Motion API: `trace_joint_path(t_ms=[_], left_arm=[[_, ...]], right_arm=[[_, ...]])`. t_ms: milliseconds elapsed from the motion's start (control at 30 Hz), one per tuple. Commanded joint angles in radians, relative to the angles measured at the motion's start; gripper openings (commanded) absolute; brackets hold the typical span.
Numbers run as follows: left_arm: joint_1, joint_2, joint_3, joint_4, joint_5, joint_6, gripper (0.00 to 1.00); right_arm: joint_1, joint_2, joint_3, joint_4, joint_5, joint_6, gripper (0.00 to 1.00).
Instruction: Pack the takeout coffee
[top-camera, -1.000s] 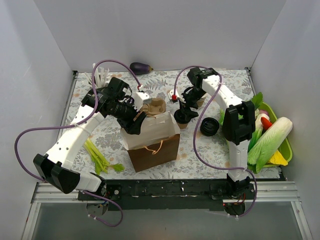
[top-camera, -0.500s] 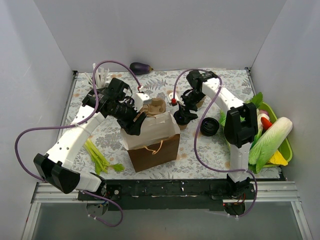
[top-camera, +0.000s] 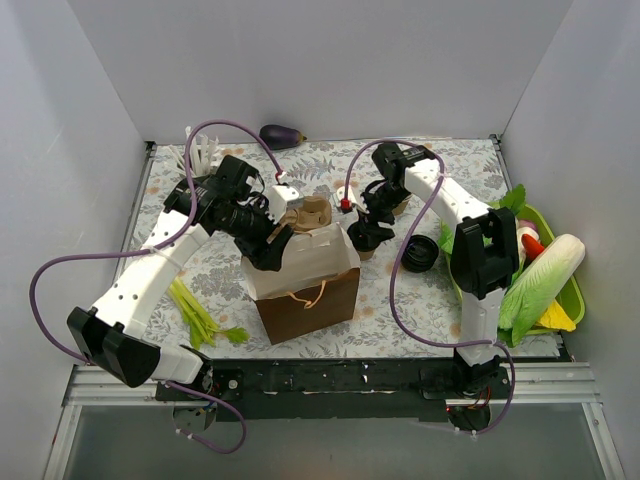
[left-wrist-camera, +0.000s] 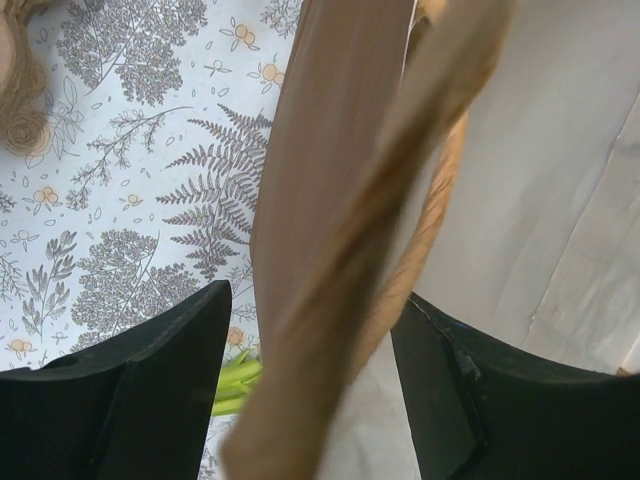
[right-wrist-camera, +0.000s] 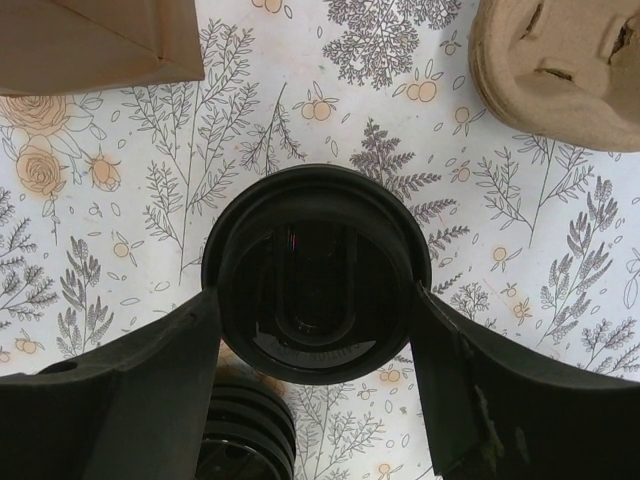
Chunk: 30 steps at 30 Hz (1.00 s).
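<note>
Here, on the left, celery (top-camera: 200, 315) is lying on the floral tabletop (top-camera: 420, 300) beside the left arm. The left tool (top-camera: 270, 250) is sitting at the far left corner of the bag (top-camera: 305, 290), which is standing upright with its mouth open. In the left wrist view the tool's (left-wrist-camera: 305, 380) fingers (left-wrist-camera: 150, 390) are straddling the bag's (left-wrist-camera: 330, 180) wall and twisted paper handle (left-wrist-camera: 400, 200), one finger outside and one inside; whether they are pinching the paper I cannot tell.

Just behind the bag a cardboard cup carrier (top-camera: 312, 212) is resting on the tabletop, and an eggplant (top-camera: 280, 135) is lying at the far edge.

Right of the bag, the coffee (top-camera: 368, 238) is standing upright on the tabletop, close to the bag's right side. The right tool (top-camera: 370, 232) is hanging directly over it. In the right wrist view the tool's (right-wrist-camera: 315, 330) fingers (right-wrist-camera: 110, 390) are flanking the coffee's (right-wrist-camera: 315, 270) black lid on both sides, open, with the pads at the lid's rim; firm contact cannot be judged. The carrier's (right-wrist-camera: 560, 70) edge is showing at upper right there, and the bag's (right-wrist-camera: 90, 45) corner at upper left.

A pile of black lids (top-camera: 418, 255) is sitting just right of the coffee. At the far right a green bin (top-camera: 572, 295) is holding vegetables, including a cabbage (top-camera: 545, 280).
</note>
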<state>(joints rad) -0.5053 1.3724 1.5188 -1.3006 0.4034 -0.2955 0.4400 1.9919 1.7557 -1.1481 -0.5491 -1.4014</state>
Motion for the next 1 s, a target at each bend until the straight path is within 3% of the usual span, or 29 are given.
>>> trace_joint_path(t_ms=[0,333,500,600,733,833,967], left_arm=[[-0.001,-0.027,0.081,0.015,0.049,0.001,0.65],[-0.001,0.065,0.305,0.037,0.209,0.009,0.74],[-0.001,0.065,0.395,0.081,0.18,-0.021,0.75],[0.001,0.031,0.412,0.098,0.115,0.004,0.75],[0.014,-0.028,0.387,0.107,-0.095,-0.036,0.8],[0.034,-0.106,0.252,0.096,-0.124,-0.048,0.81],[0.039,-0.176,0.117,0.067,-0.085,-0.056,0.8]], right_arm=[[0.005,-0.008,0.036,-0.054,0.023,0.053,0.44],[-0.018,-0.186,0.232,-0.153,-0.029,0.246,0.32],[-0.027,-0.248,0.41,-0.133,-0.022,0.437,0.01],[-0.027,-0.312,0.455,-0.059,-0.029,0.545,0.01],[-0.024,-0.424,0.449,0.005,-0.207,0.666,0.01],[0.025,-0.479,0.426,-0.01,-0.256,0.664,0.01],[0.156,-0.478,0.432,-0.165,-0.235,0.564,0.01]])
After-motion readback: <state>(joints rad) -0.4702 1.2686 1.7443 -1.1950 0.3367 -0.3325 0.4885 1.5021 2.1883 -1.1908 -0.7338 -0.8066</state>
